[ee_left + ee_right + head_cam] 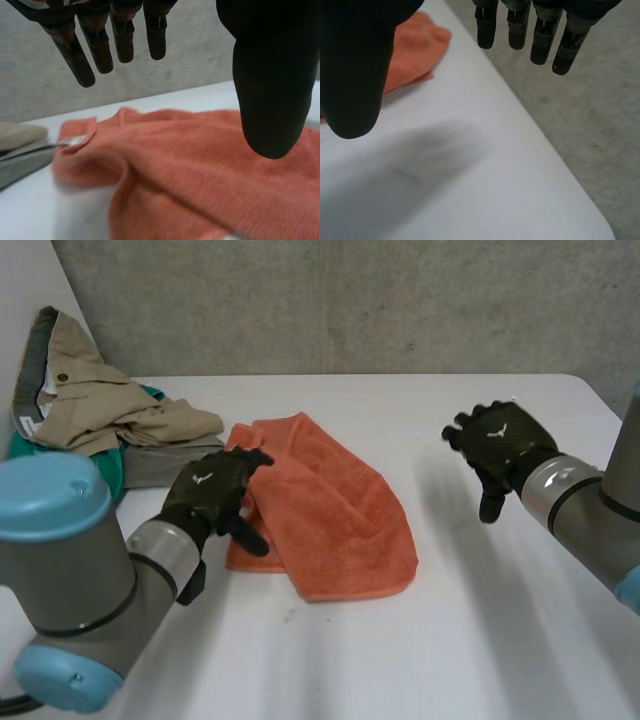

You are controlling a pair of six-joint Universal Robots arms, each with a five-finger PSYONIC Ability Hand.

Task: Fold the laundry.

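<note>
- Two arms enter from the left and right edges of the head view, the left one nearest at lower left, above the white counter (480, 620).
- The left hand (213, 492) sits left of centre over the left edge of the orange towel (335, 510). Its wrist view shows the fingers (82, 60) straight and spread well away from the thumb (270, 85), with nothing between them. I cannot tell whether the hand touches the cloth.
- The right hand (500, 445) hangs at right of centre above bare counter, well apart from the towel. In its wrist view the fingers (545, 35) are relaxed, the thumb (355, 65) stands off to the side, and it holds nothing.
- The towel lies crumpled in the middle of the frame, partly doubled over itself. Under the left hand it spreads in soft folds (200, 170); beyond the right hand's thumb one end of it shows (412, 50).
- One pile of laundry sits at upper left: a khaki garment (95, 400) heaped on top, with a grey cloth (155, 465) below it, just beside the towel's far left corner.
- Something teal (20, 447) shows under that pile. Whether it is a tub holding the clothes or another cloth I cannot tell.
- A grey wall (350, 300) runs along the top of the frame behind the counter.
</note>
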